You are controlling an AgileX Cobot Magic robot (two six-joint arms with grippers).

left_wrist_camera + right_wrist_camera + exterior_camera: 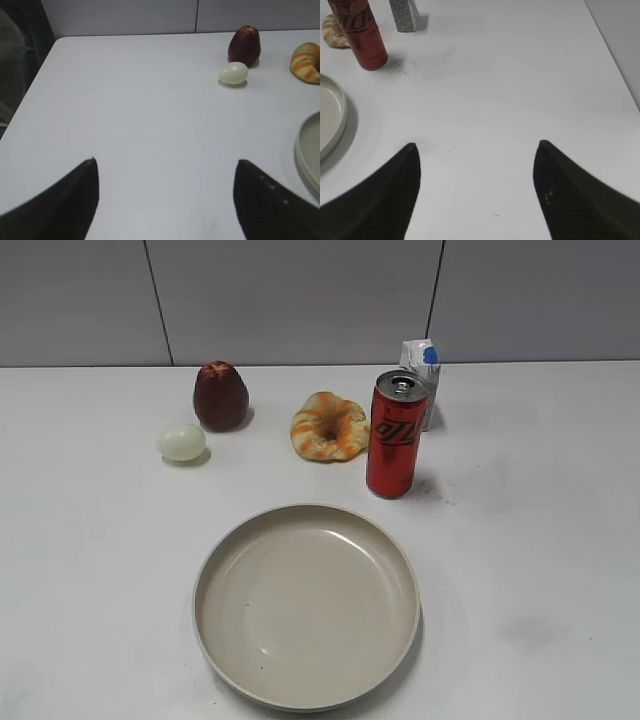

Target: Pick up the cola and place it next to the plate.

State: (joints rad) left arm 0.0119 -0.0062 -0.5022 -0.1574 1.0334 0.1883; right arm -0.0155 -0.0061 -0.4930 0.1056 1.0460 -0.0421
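Observation:
The cola (395, 435), a tall slim red can with a silver top, stands upright on the white table behind the plate's right side; it also shows at the top left of the right wrist view (360, 32). The plate (215, 615) is a large beige dish at the front centre; its rim shows in the left wrist view (302, 152) and the right wrist view (337, 122). My left gripper (165, 167) is open and empty over bare table, far left of the plate. My right gripper (476, 150) is open and empty, right of the plate and nearer than the can. Neither gripper shows in the exterior view.
A dark red pear-shaped fruit (220, 395), a pale egg (181, 442) and an orange-streaked bread ring (328, 426) sit behind the plate. A small white-and-blue carton (422, 375) stands just behind the can. The table's left edge (27, 95) and right edge (612, 55) are in view.

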